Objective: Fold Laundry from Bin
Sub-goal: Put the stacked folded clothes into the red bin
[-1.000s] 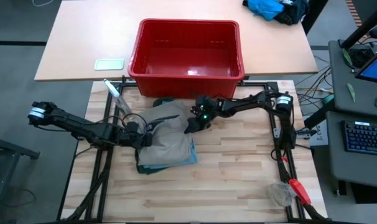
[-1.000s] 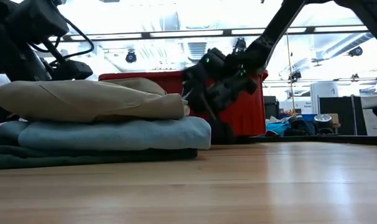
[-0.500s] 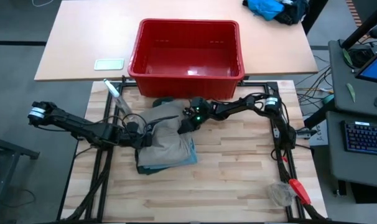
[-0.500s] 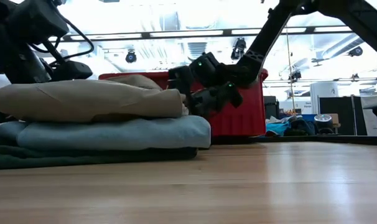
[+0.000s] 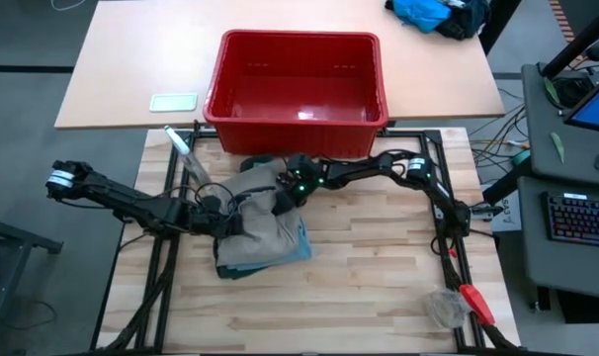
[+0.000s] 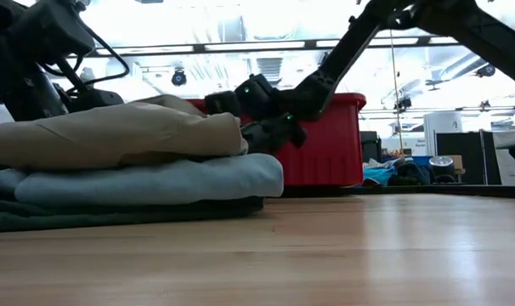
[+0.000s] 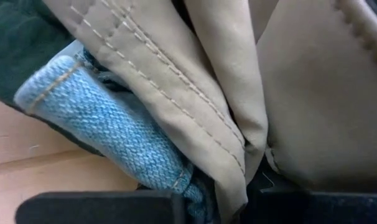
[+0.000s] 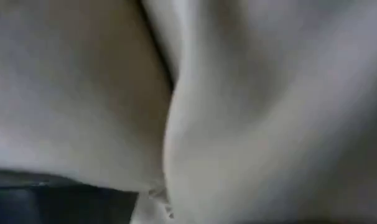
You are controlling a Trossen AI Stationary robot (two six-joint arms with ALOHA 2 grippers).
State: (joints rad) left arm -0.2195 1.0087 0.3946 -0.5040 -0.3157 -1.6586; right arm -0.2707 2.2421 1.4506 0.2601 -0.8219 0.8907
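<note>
From above, a light wooden table point(image 5: 359, 277) carries the work, with a tan tabletop beyond it and a grey floor around. The red bin point(image 5: 298, 79) sits on that far tabletop, overhanging toward the wooden one, and looks empty. Just in front of it lies the laundry stack: the khaki piece point(image 5: 265, 213) on top, light blue denim trousers point(image 5: 301, 245) peeking out at the stack's right edge. The left gripper point(image 5: 220, 220) is at the stack's left side. The right gripper point(image 5: 283, 194) rests on the khaki piece's far right part. A bright blue cloth heap point(image 5: 423, 14) lies at the far right corner, a pale green card point(image 5: 173, 102) left of the bin.

Level with the table, the stack shows three layers: khaki piece point(image 6: 113, 136), denim trousers point(image 6: 147, 180), dark green shorts point(image 6: 87, 214) at the bottom. The right gripper point(image 6: 249, 119) presses against the khaki's edge, the bin point(image 6: 330, 144) behind it.

The left wrist view shows khaki seams point(image 7: 195, 112) and denim point(image 7: 101, 124) hard against the jaws, which are pressed together on the cloth edge.

The right wrist view is filled with pale khaki folds point(image 8: 238, 124); whether those jaws are spread or pinching, I cannot tell.
</note>
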